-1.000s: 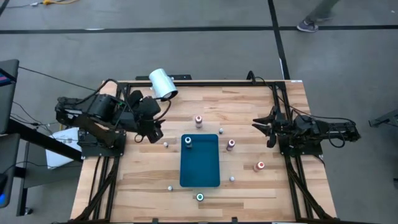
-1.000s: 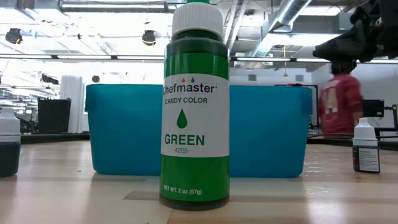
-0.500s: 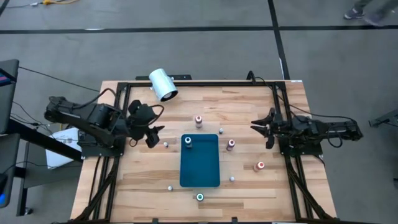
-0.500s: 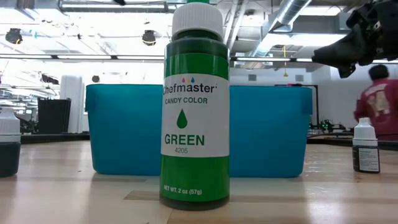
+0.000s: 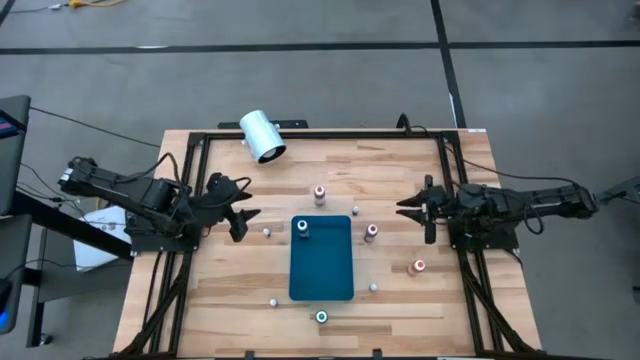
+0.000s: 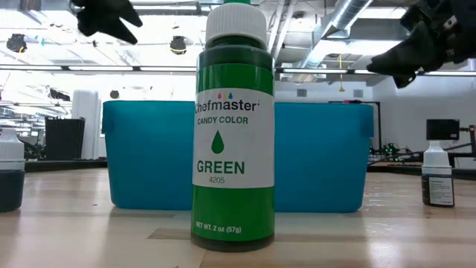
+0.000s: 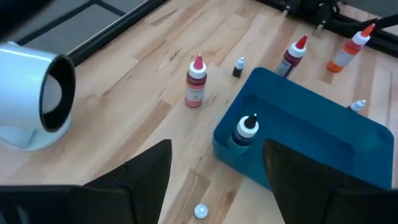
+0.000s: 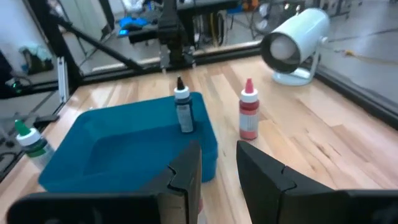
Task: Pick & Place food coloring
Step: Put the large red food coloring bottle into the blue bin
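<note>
High view shows bottles scattered around my blue tray [image 5: 322, 262], one white-capped bottle [image 5: 302, 227] inside its far corner; my left claw [image 5: 238, 212] gapes wide and empty, my right claw [image 5: 418, 209] narrow and empty. Only the low view reads the green bottle [image 6: 233, 134]'s label.

Grey floor [image 5: 320, 90] crossed by dark lines, exposed ceiling ducts [image 6: 349, 18] (silver), bright overhead lighting
</note>
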